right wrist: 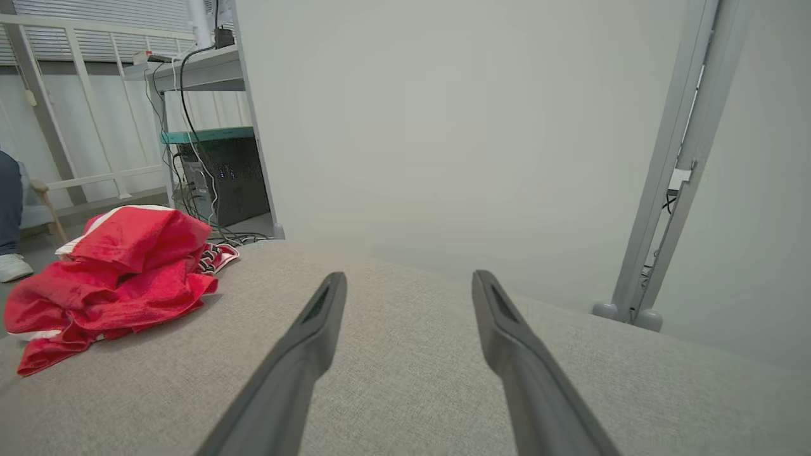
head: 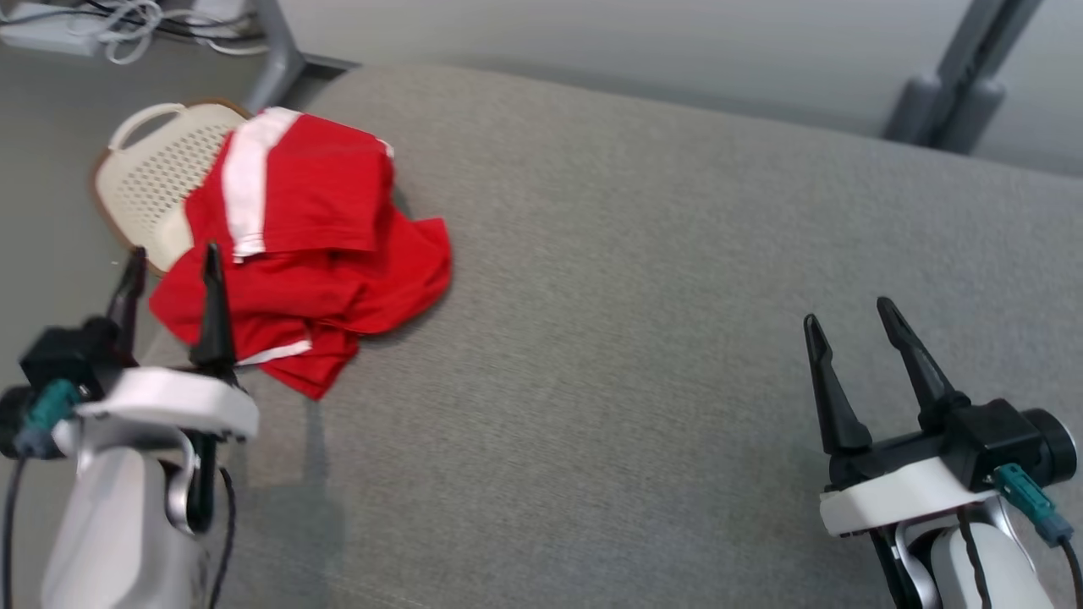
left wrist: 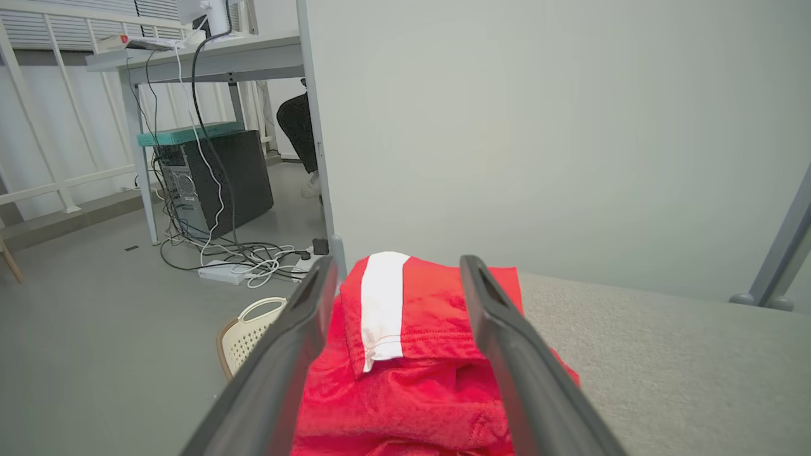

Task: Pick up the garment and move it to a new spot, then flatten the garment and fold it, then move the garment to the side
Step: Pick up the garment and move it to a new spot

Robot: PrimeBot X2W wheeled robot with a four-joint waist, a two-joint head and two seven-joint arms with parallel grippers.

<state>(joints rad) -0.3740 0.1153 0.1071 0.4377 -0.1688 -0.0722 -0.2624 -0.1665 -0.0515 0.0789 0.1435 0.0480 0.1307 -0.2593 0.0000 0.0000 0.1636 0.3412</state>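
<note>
At the left edge of the grey cloth-covered desk [head: 634,296], the red garment [head: 313,254] with a white stripe lies in a crumpled heap, with a cream basket [head: 144,186] just beyond that edge. Your left gripper [head: 173,254] is spread wide at the heap's near side. Your right gripper [head: 849,313], also spread, sits well apart over bare cloth. If you pinch only the top fold, the rest may trail, slide off the edge or snag the basket.

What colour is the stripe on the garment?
White, running along the red garment; the stripe shows best in the left wrist view.
</note>
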